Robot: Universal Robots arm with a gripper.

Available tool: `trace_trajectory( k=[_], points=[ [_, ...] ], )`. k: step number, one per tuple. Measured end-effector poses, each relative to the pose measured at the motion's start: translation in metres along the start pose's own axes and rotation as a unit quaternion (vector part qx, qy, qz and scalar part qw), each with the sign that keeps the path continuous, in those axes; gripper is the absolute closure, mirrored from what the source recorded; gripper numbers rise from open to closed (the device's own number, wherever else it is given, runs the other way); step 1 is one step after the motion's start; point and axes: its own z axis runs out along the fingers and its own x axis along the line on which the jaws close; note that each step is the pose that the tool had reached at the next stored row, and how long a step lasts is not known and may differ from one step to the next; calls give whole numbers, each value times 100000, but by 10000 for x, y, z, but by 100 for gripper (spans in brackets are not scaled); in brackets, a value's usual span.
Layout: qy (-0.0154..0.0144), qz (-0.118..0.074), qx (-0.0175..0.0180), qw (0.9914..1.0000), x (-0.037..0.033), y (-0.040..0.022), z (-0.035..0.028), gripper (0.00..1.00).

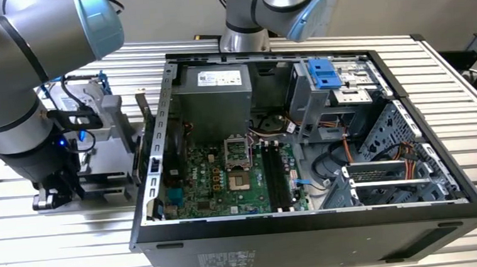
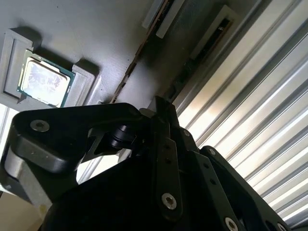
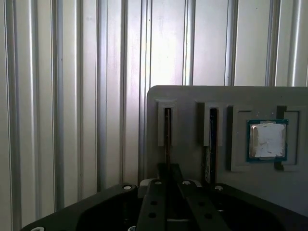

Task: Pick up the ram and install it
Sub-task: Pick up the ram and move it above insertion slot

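Gripper (image 3: 168, 172) sits closest in both wrist views, fingers (image 3: 155, 192) pressed together on the thin edge of the ram (image 3: 167, 144). Ram stands on edge in one slot of a grey tray (image 3: 192, 98) and runs from that slot straight into the fingertips.

First wrist view: two slots side by side, then one square silver chip (image 3: 267, 140) in its own pocket, well apart from the gripper. The second slot (image 3: 212, 126) holds something dark, can't tell what. Second wrist view gives the same tray at a slant, chip included.

Exterior view adds the arm (image 1: 18, 111) bent low over the tray on a slatted metal table (image 1: 462, 92). One open computer case (image 1: 312, 229) stands just to the exterior view's right of the tray, green board (image 1: 217, 185) facing up.

Count: one gripper, one ram held, one chip, two slots, one case.
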Motion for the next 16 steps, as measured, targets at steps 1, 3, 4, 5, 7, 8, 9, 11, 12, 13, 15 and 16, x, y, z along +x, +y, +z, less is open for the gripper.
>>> trace_trajectory(
  k=[1, 3, 4, 5, 7, 8, 9, 11, 12, 13, 15, 16],
  points=[
    [-1, -1, 1, 100000, 0, 0, 0, 100],
    [1, 0, -1, 100000, 0, 0, 1, 100],
    [1, -1, 1, 100000, 0, 0, 1, 100],
    [-1, -2, 1, 100000, 0, 0, 2, 100],
    [0, -2, -1, 100000, 0, 0, 2, 100],
    [-1, 1, 1, 100000, 0, 0, 2, 100],
    [1, -1, -2, 100000, 0, 0, 2, 100],
    [1, -3, 0, 100000, 0, 0, 3, 100],
    [-17, 0, 20, 100000, 0, 0, -1, 100],
    [-27, 0, 33, 100000, -1, 0, -17, 100],
    [-3, 26, -2, 100000, -2, 2, -82, 100],
    [-1, 29, 8, 100000, -4, 3, -125, 100]
  ],
)
